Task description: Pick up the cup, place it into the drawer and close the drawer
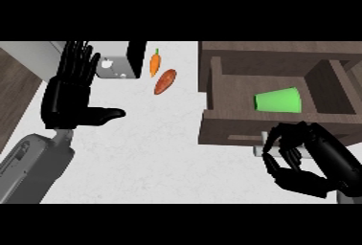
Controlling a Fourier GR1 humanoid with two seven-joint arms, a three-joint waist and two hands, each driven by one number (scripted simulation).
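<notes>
The green cup (278,101) lies on its side inside the drawer (233,129). The brown wooden drawer is pulled open.

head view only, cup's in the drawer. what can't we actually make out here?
- Drawer handle: head view, mostly covered by the right hand, so contact can't be told.
- Green cup: lies on its side in the drawer; its opening can't be seen from above.
- Drawer's right side: cut off by the view's edge.
- White appliance: partly behind the open left hand; too little shows to identify it.
- Right forearm: cut off at the lower right corner.
</notes>
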